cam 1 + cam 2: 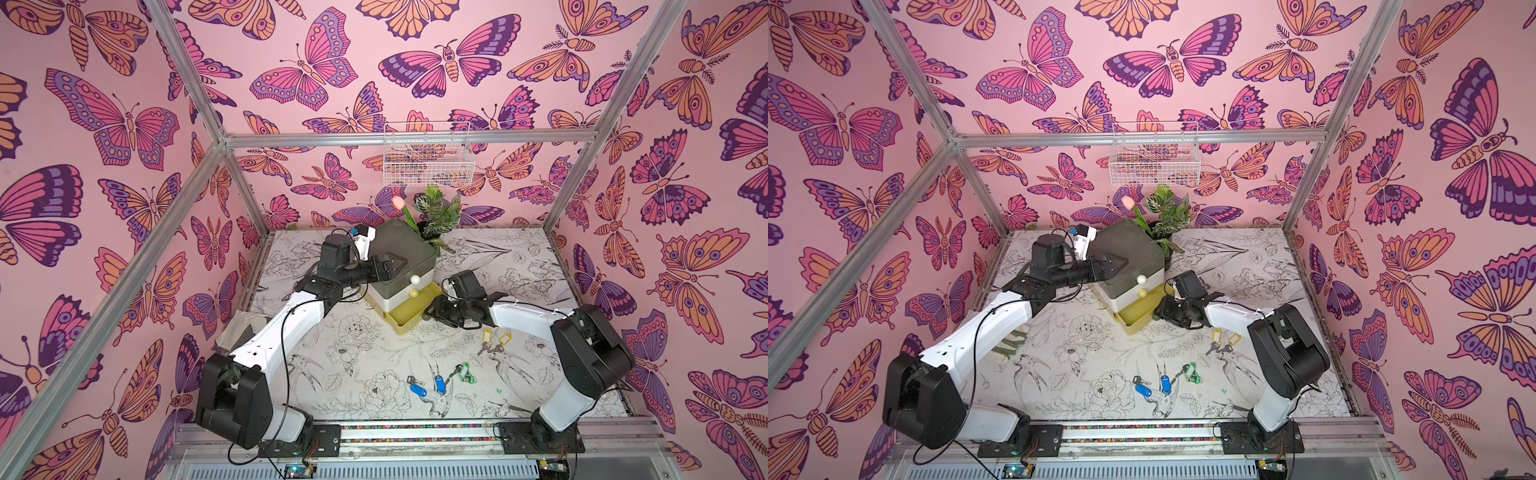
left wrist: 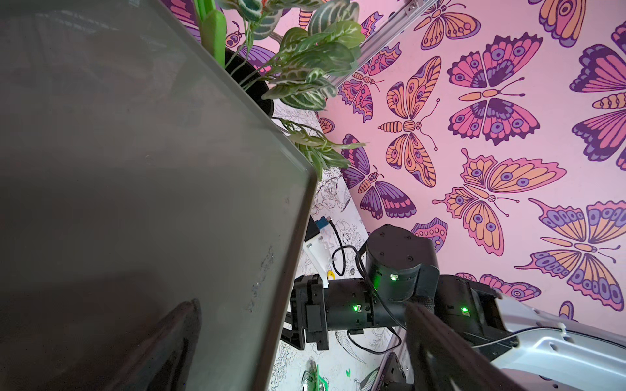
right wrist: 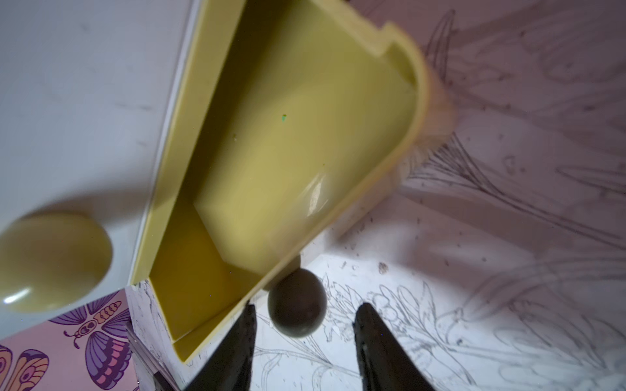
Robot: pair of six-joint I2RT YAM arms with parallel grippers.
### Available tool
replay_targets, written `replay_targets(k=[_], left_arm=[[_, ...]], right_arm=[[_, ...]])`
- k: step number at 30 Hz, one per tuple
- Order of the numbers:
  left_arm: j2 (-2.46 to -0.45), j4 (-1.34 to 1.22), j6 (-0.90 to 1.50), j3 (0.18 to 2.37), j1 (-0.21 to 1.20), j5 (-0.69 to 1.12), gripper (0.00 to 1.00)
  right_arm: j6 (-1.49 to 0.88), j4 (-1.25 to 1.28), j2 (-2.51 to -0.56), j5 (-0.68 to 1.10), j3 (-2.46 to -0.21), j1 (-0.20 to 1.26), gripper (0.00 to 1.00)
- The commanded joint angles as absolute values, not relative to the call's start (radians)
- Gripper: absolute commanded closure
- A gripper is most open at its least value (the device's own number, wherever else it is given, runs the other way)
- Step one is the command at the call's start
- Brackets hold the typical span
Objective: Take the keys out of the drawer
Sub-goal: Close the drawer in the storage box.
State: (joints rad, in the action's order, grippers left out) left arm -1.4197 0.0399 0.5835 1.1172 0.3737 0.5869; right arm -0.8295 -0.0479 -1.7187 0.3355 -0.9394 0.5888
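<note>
The yellow bottom drawer (image 1: pixel 405 316) of a small stacked chest stands pulled out, and its inside (image 3: pixel 305 135) holds nothing. The keys lie on the table in both top views: two yellow-tagged bunches (image 1: pixel 495 341), a green-tagged one (image 1: pixel 465 372) and two blue-tagged ones (image 1: pixel 428 386). My right gripper (image 3: pixel 306 308) is open at the drawer front. Its fingers stand either side of the dark round knob (image 3: pixel 297 306) with gaps on both sides. My left gripper (image 1: pixel 395 268) is open wide at the near edge of the chest's grey top (image 2: pixel 135 169), holding nothing.
A potted plant (image 1: pixel 440 216) and a pink tulip (image 1: pixel 398 203) stand just behind the chest. A white wire basket (image 1: pixel 428 156) hangs on the back wall. Aluminium frame posts (image 1: pixel 573 174) stand at the table's back corners.
</note>
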Motion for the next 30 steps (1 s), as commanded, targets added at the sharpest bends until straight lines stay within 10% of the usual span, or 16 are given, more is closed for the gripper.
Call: replay_targets(k=[1, 18, 30], left_arm=[[-1.431, 0.099, 0.581, 1.078, 0.38, 0.601, 0.0], [-1.452, 0.099, 0.583, 1.092, 0.38, 0.602, 0.0], [-1.355, 0.1, 0.573, 1.138, 0.368, 0.55, 0.0]], right_arm=[[-0.882, 0.075, -1.774, 0.35, -0.983, 0.583, 0.49], [-0.976, 0.265, -1.915, 0.38, -1.024, 0.581, 0.49], [-0.825, -0.04, -1.661, 0.344, -0.945, 0.544, 0.49]])
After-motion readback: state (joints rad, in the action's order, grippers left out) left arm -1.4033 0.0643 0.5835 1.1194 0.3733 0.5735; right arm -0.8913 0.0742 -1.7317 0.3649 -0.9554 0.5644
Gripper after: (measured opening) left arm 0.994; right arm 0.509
